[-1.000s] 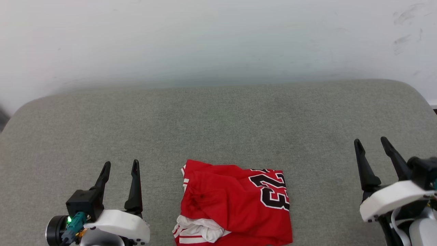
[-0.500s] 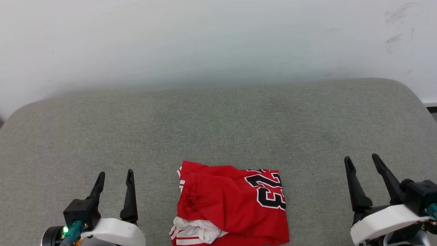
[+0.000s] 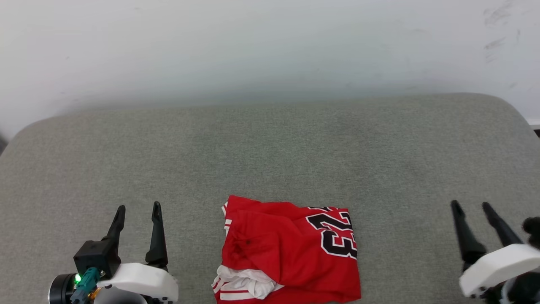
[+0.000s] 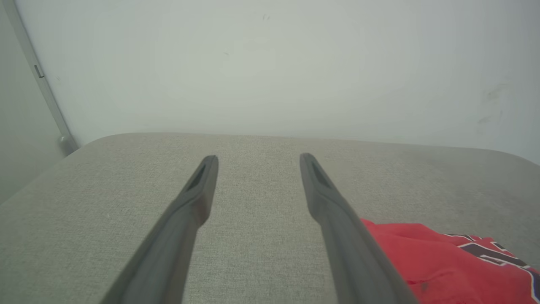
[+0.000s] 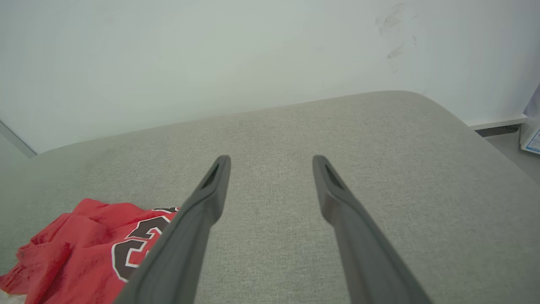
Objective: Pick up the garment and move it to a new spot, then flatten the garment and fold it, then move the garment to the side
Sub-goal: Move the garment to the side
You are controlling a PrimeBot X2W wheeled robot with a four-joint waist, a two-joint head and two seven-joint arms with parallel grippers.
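Observation:
The garment (image 3: pixel 291 253), a red jersey with a black, white-outlined 23 and white striped trim, lies folded into a rough square at the near middle of the grey cushion. My left gripper (image 3: pixel 139 207) stands open to the garment's left, apart from it and holding nothing. Far to the garment's right my right gripper (image 3: pixel 471 205) is open and empty too. In the left wrist view the left gripper (image 4: pixel 258 157) points over bare cushion, with the garment (image 4: pixel 443 261) at lower right. The right wrist view has the right gripper (image 5: pixel 271 157) over bare fabric and the garment (image 5: pixel 84 245) at lower left.
The grey cushion (image 3: pixel 270 152) is a wide padded surface with rounded far corners, backed by a white wall (image 3: pixel 270 46). Bare fabric stretches beyond the garment and to both sides. Past the cushion's right edge, floor and a white box (image 5: pixel 532 135) show.
The right gripper has drawn back toward the near right corner. The left gripper has dropped slightly toward the near edge. The garment lies as before; the head camera wobbled a little.

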